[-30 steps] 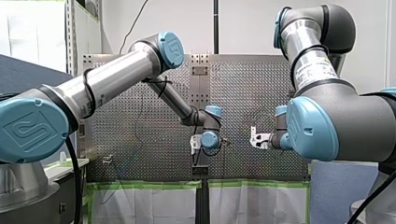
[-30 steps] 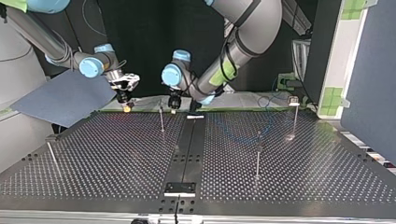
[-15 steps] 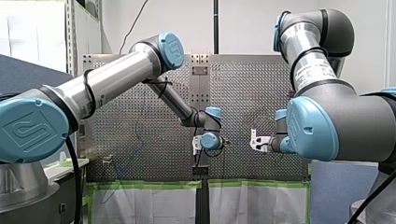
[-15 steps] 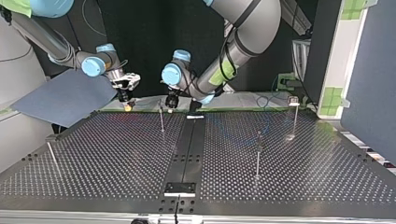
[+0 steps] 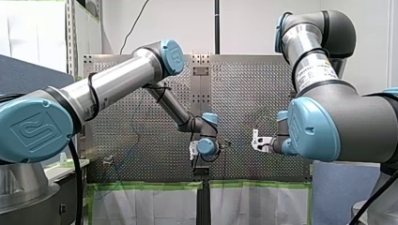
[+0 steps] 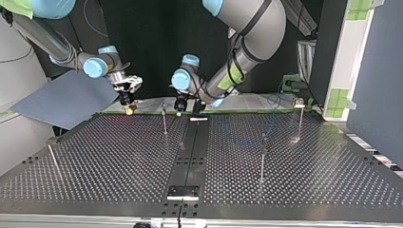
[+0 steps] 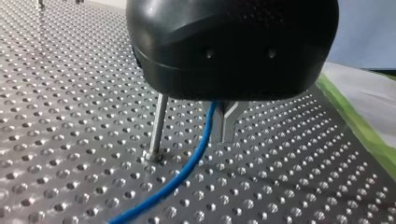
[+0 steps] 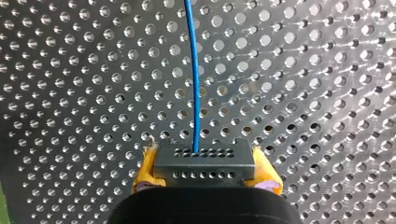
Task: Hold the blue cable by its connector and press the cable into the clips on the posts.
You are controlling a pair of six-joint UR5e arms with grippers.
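Yellow pads (image 8: 144, 170) of R gripper (image 8: 204, 168) pinch connector (image 8: 205, 158), blue cable (image 8: 195, 84) ahead; L gripper (image 7: 224, 126), top view 12 o'clock, grip mostly hidden, can't tell.

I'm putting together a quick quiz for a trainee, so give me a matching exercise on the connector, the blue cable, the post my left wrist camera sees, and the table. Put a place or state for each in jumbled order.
Column one
1. connector
2. blue cable
3. post
4. table

Column two
A. upright, close beside my left gripper
B. perforated metal
C. clamped between my right gripper's yellow pads
D. runs out of the connector and on over the table

Pairs: 1-C, 2-D, 3-A, 4-B
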